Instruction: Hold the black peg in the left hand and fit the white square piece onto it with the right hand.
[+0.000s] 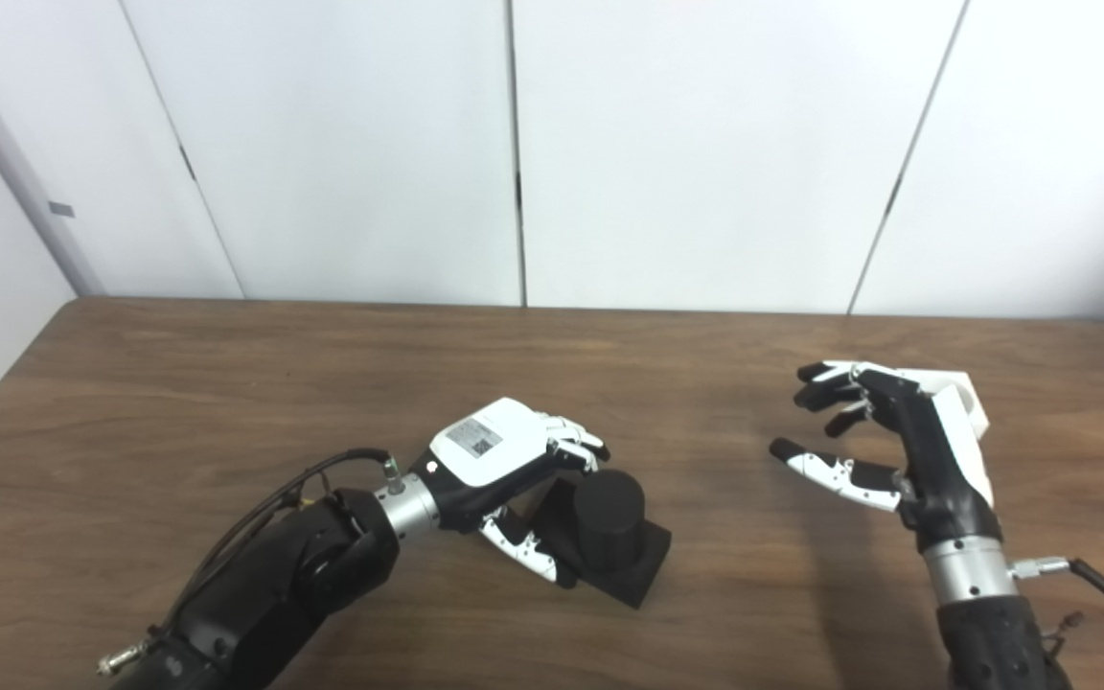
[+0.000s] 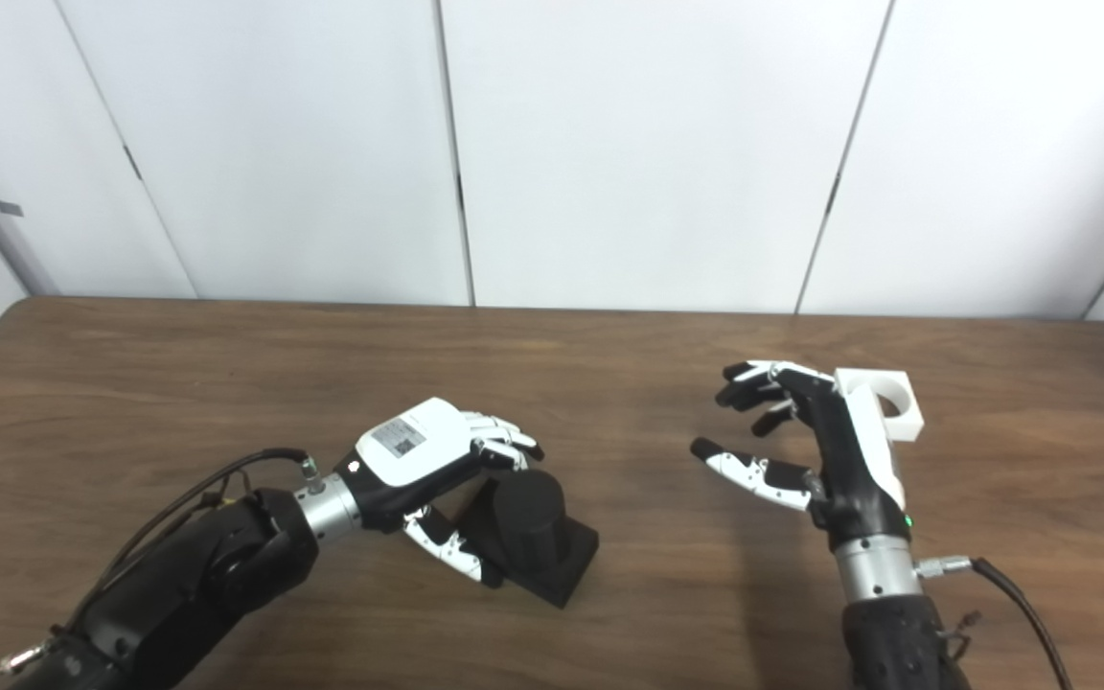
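- Spanning the whole lower field, the brown wood-grain table (image 1: 226,383) carries everything I am working with; white wall panels (image 1: 341,144) stand behind it.
- Left arm (image 1: 264,585), entering from the lower left, reaches inward toward the table's middle.
- Right arm (image 2: 892,632), entering from the lower right, rises nearly straight up the picture.
- Left hand (image 1: 499,460): fingers curled over the far side of the black peg, thumb low against its near side. I judge them closed about it, though I cannot tell how firm the contact is.
- Right hand (image 2: 801,450): fingers curled and holding nothing, thumb pointing left, palm turned away from the white piece.
- Black peg (image 1: 609,513): a short upright cylinder on a square black base, resting on the table near centre, not yet lifted.
- White square piece (image 2: 883,402): a block with a round hole on top, lying on the table just behind the right hand, well apart from the peg.
- Step in hand, as I read it: securing the peg; the white piece is untouched. The next move calls for me to turn the right hand toward the piece, close on its flat sides leaving the hole clear, then align hole above cylinder.
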{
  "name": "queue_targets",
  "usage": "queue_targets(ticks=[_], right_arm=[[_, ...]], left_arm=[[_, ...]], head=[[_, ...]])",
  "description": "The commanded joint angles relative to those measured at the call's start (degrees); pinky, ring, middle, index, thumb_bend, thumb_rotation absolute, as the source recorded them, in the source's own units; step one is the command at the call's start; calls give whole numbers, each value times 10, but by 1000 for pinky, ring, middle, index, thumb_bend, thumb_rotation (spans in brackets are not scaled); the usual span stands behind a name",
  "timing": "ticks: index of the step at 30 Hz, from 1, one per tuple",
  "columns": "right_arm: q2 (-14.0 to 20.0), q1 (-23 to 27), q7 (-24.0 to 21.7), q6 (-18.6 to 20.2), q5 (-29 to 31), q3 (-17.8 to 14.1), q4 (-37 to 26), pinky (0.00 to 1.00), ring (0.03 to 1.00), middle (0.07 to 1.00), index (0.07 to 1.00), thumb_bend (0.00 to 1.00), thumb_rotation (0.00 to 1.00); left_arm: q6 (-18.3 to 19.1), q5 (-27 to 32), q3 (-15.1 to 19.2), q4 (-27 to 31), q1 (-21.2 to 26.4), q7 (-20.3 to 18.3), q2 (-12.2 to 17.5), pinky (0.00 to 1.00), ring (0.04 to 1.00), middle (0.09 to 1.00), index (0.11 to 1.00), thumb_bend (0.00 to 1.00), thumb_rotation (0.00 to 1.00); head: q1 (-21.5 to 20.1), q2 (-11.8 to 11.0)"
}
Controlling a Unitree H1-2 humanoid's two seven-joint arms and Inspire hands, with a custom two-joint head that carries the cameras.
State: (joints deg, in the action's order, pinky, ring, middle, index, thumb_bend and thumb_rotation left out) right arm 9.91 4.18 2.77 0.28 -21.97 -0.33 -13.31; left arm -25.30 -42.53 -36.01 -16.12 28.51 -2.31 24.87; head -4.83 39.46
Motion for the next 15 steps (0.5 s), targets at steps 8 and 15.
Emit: queue_targets(ticks=[8,15], right_arm=[[39,39,-30,5,-16,2,-40,468,598,678,495,496,90],[123,74,-109,57,-44,3,-77,507,648,745,605,591,97]], left_arm=[[-14,-67,-63,-39,-3,-33,6,774,836,823,489,522,77],[-14,-70,-71,-40,-4,-30,19,780,848,835,490,521,79]], head=[[-41,-14],[-100,-37]])
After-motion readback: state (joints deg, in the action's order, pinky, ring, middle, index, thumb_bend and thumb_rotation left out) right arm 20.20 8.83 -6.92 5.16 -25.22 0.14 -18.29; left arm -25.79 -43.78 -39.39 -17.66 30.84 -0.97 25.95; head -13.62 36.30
